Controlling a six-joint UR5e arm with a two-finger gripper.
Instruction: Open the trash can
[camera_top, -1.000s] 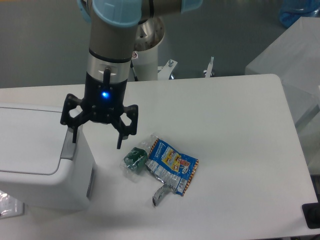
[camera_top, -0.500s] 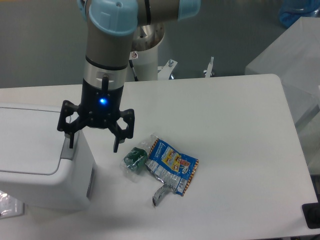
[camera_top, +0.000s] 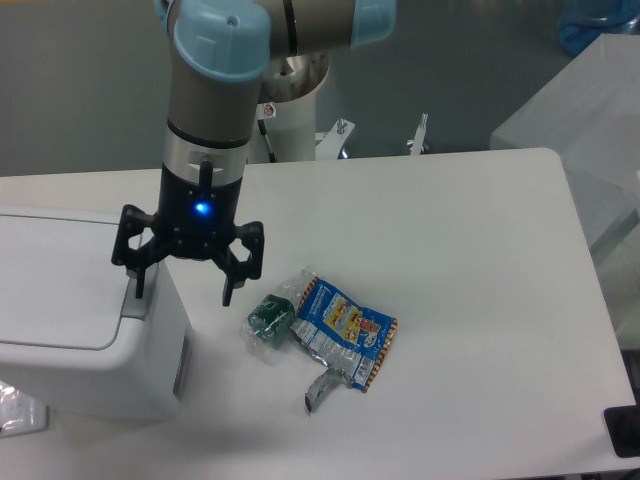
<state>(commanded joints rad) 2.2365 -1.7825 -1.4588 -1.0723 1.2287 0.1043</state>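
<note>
Large white boxy plastic trash can (camera_top: 80, 340) at the desk's (camera_top: 470, 300) left edge, flat lid down. Black two-finger claw (camera_top: 182, 288) spread wide, holding nothing, one fingertip over the grey push tab (camera_top: 135, 300) at the lid's right end. Rigid, smooth, probably light shell; best pressed straight down on that tab, not gripped, lest the bin slide

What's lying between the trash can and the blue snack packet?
In the camera view, a small green wrapper lies between the trash can and the blue packet, touching the packet, with bare table toward the can.
</note>
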